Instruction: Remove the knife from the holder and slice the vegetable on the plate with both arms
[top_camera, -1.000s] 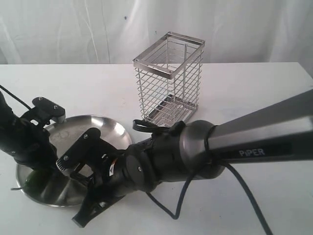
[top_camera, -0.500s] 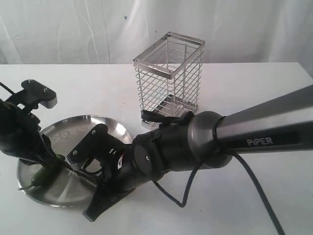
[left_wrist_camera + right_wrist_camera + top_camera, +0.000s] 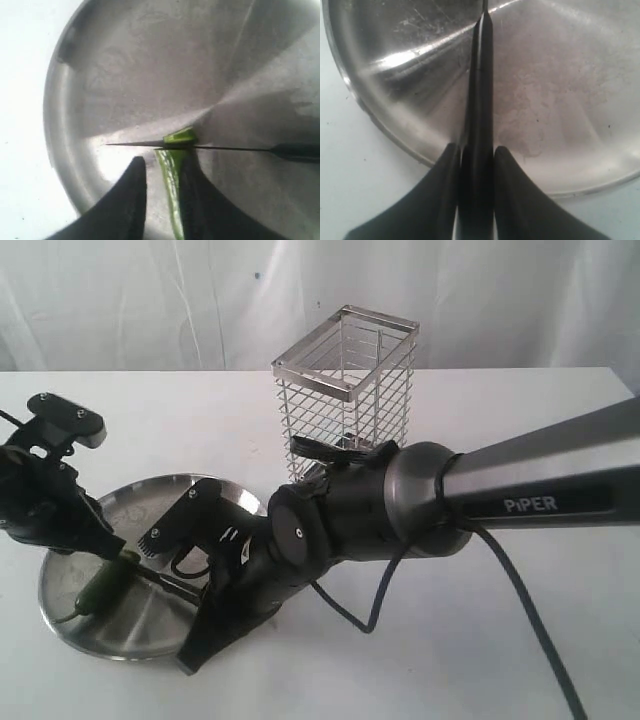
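The green vegetable [image 3: 170, 185] lies on the steel plate [image 3: 125, 75] below my left gripper's [image 3: 162, 165] fingers. It touches neither finger, and a gap shows between them, so the jaws stand open. The knife [image 3: 225, 148] blade crosses the vegetable's end, with a short green piece [image 3: 181, 135] beyond the blade. My right gripper [image 3: 476, 150] is shut on the knife's black handle [image 3: 479, 100] over the plate [image 3: 560, 100]. In the exterior view the left gripper [image 3: 112, 548] stands over the vegetable [image 3: 100, 585], with the right gripper [image 3: 172, 592] beside it.
The chrome wire holder [image 3: 345, 400] stands upright behind the right arm, at the middle back of the white table [image 3: 520, 420]. A black cable [image 3: 520, 610] trails from the right arm over the table's front right. The plate [image 3: 70, 625] sits near the front left edge.
The left arm has risen, baring the vegetable on the plate. The right arm with the knife has shifted slightly right.
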`<state>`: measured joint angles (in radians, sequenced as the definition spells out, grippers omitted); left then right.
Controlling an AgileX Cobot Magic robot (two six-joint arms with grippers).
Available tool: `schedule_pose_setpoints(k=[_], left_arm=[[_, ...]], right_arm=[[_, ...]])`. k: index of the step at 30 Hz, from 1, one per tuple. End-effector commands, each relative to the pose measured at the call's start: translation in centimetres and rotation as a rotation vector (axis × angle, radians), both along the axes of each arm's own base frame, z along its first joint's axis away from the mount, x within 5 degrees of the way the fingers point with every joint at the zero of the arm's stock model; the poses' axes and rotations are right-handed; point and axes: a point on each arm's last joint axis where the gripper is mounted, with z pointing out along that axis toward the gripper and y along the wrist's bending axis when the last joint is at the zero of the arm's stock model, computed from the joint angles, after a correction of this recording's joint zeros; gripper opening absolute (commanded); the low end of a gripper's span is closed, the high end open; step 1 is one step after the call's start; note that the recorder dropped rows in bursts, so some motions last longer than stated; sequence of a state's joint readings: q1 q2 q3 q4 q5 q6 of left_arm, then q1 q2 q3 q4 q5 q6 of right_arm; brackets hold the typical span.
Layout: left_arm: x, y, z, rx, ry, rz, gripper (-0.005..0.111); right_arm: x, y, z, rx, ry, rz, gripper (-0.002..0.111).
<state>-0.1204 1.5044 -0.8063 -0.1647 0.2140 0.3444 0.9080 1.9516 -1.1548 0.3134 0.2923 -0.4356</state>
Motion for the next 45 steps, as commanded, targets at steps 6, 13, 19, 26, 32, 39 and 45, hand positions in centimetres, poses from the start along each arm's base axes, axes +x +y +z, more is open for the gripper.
schedule_pose_setpoints(k=[6,13,19,26,32,39,45], left_arm=[[1.5,1.4,-2.6,-0.024,0.066,0.115,0.0],[2.3,1.3,-3.2,-0.025,0.084,0.118,0.0],[2.4,1.3,-3.5,-0.035,0.089,0.14,0.0],[2.2,1.3,-3.6,-0.035,0.113,0.136,0.0],[2.2,1.3,-3.6,-0.035,0.12,0.134,0.0],[2.2,1.3,-3.6,-0.035,0.12,0.134,0.0],[2.1,1.3,-3.5,-0.037,0.116,0.136,0.0]], right_arm=[[0.2,-0.2,0.2,-0.018,-0.002,0.015,0.0],[0.2,-0.2,0.2,-0.02,0.001,0.016,0.0],[0.6,0.2,0.4,-0.011,-0.016,0.02,0.0],[1.5,1.5,0.8,-0.005,-0.011,0.03,0.0],[1.3,1.5,0.2,-0.069,0.046,0.061,0.0],[0.9,0.5,-0.4,-0.169,0.08,0.051,0.0],[1.6,0.4,1.3,-0.107,0.023,-0.044,0.0]])
